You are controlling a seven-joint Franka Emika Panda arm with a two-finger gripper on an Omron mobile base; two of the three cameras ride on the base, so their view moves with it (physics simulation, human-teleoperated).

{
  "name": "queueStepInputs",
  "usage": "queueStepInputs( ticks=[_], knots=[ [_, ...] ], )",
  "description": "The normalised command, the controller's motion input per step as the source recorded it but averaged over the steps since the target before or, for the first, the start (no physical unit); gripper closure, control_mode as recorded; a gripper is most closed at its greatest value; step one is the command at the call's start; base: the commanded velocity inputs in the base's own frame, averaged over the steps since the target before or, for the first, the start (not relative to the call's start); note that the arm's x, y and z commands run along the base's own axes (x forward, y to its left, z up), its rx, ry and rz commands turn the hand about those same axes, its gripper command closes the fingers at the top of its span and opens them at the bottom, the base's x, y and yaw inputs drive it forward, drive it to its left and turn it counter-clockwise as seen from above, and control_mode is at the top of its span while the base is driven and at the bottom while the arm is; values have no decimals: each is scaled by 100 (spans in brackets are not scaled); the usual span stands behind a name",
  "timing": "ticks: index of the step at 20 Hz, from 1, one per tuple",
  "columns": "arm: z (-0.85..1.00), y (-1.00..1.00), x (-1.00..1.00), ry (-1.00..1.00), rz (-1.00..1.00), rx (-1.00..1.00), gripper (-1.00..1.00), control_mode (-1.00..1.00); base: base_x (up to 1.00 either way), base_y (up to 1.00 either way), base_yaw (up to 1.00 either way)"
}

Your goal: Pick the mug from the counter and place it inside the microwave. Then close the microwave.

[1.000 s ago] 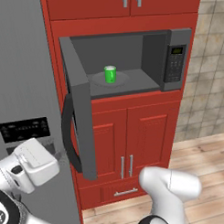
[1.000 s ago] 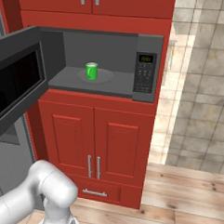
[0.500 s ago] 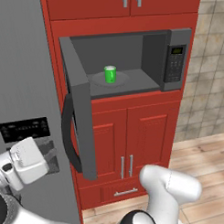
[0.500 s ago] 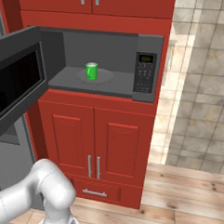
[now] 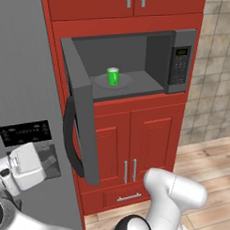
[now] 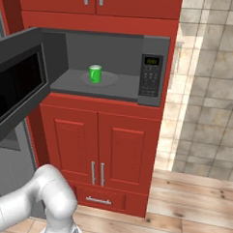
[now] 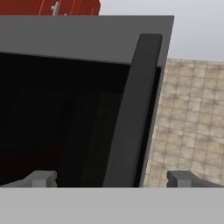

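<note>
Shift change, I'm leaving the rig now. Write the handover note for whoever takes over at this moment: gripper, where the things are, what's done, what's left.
Gripper: open, holding nothing, facing the outer face of the microwave door close to its black handle.
Mug: upright on the round plate inside the microwave, well clear of the gripper.
Microwave door: swung wide open to the left, handle on its outer face.
Done: mug already inside.
Left: push the door shut. The arm seems lined up behind the door for that, though no contact is visible yet.
</note>
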Motion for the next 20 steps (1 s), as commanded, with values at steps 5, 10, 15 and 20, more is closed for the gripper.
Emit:
queueStepInputs(
  ticks=[5,10,15,20],
  knots=[
    [4,-26,0,-1,0,0,-100,-100,0,0,0],
    [10,-29,0,0,0,0,-100,-100,0,0,0],
    [10,-25,0,0,1,0,-100,-100,0,0,0],
    [13,-24,0,0,1,0,-100,-100,0,0,0]
  ],
)
